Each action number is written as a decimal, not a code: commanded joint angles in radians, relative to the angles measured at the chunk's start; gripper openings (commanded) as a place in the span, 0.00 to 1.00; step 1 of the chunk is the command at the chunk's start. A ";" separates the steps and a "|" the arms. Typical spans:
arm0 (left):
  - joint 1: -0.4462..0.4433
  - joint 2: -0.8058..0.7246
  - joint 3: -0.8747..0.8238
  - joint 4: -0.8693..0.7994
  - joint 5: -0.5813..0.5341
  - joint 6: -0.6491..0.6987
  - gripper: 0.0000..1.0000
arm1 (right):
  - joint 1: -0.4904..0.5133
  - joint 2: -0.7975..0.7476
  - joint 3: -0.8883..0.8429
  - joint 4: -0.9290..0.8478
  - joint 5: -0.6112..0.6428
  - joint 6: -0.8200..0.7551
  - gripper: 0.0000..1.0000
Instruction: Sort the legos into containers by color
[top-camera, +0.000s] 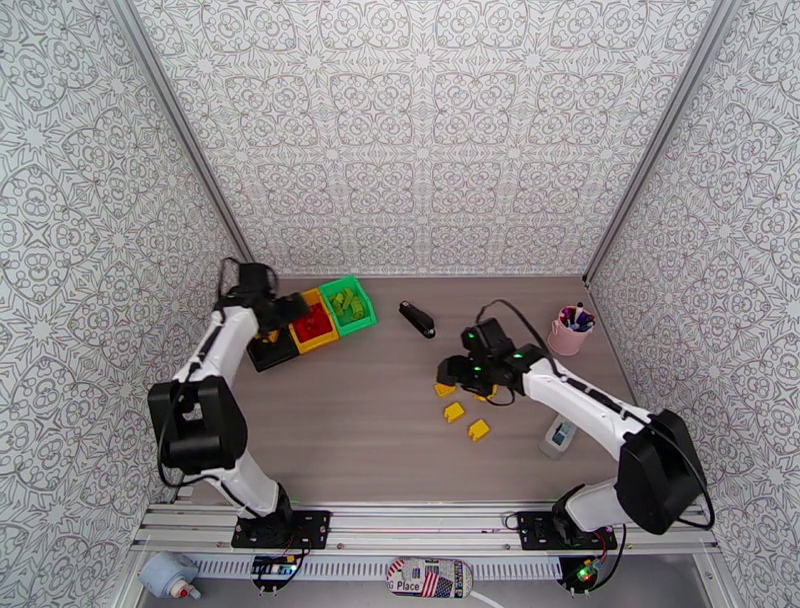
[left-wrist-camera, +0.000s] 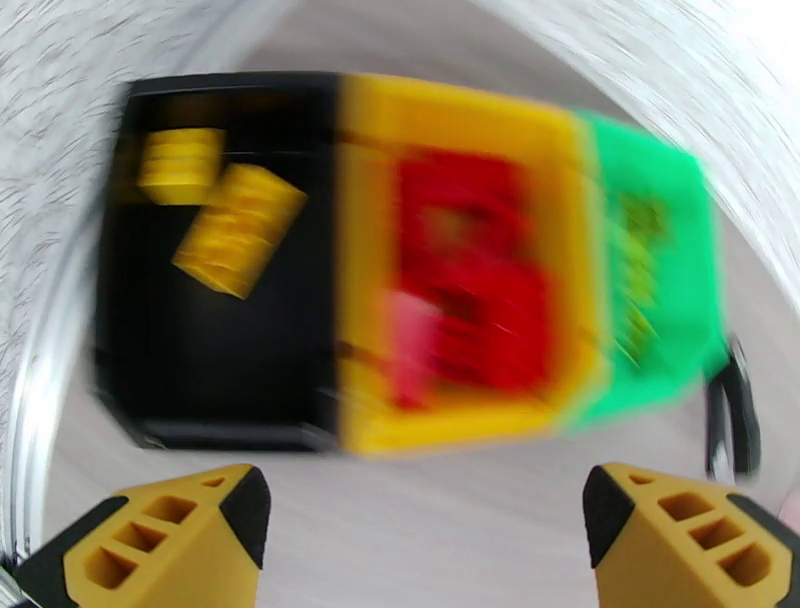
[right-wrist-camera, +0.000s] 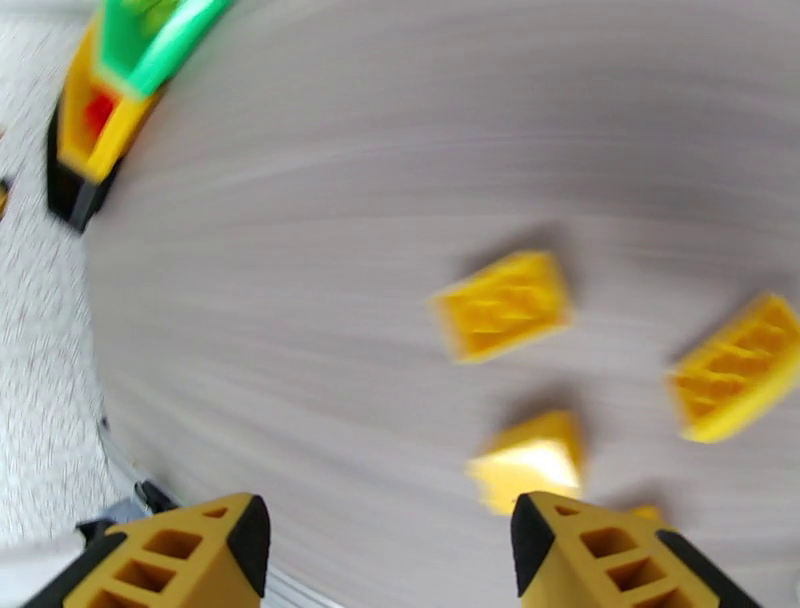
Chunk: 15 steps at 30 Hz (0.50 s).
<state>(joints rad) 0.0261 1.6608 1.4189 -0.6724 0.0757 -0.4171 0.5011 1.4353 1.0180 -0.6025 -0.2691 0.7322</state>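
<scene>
Though both wrist views are smeared with motion, the layout reads plainly enough: at the far left of the desk (top-camera: 380, 450) a black bin (top-camera: 272, 360), a yellow bin (top-camera: 318, 345) and a green bin (top-camera: 360, 324) sit touching in a row, the black one nearest the arms. The black one holds two yellow bricks (left-wrist-camera: 240, 230), the yellow one red bricks (left-wrist-camera: 470, 290), the green one lime bricks (left-wrist-camera: 640, 270). The left arm (top-camera: 222, 350) reaches in beside the row, the left jaws wide apart and empty, their fingers (left-wrist-camera: 170, 540) hanging over bare desk just beside the bins. At least three loose yellow bricks (top-camera: 455, 411) lie right of mid-desk, and the right jaws, spread wide too with nothing between them, hang just beside those. Between bins and loose bricks lies a black stapler-like thing (top-camera: 417, 319), apart from both. A pink cup (top-camera: 568, 340) of pens (top-camera: 577, 318) stands near the right wall (top-camera: 700, 250), and a small white-and-blue item (top-camera: 559, 437) lies beside the right arm (top-camera: 590, 400). On the near rail (top-camera: 420, 520) a flag-patterned sticker (top-camera: 428, 577) reads "Place".
</scene>
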 joint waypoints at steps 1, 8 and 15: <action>-0.142 -0.031 -0.056 0.037 -0.008 0.068 0.89 | -0.065 -0.061 -0.055 -0.025 0.020 -0.020 0.69; -0.449 0.030 -0.077 0.073 0.019 0.193 0.89 | -0.179 -0.127 -0.136 -0.038 -0.040 -0.050 0.69; -0.693 0.178 0.013 0.038 0.026 0.307 0.88 | -0.234 -0.202 -0.225 -0.046 -0.080 -0.062 0.69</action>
<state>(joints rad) -0.6209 1.7916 1.3804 -0.6167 0.0872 -0.1932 0.2813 1.2701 0.8238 -0.6270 -0.3141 0.6876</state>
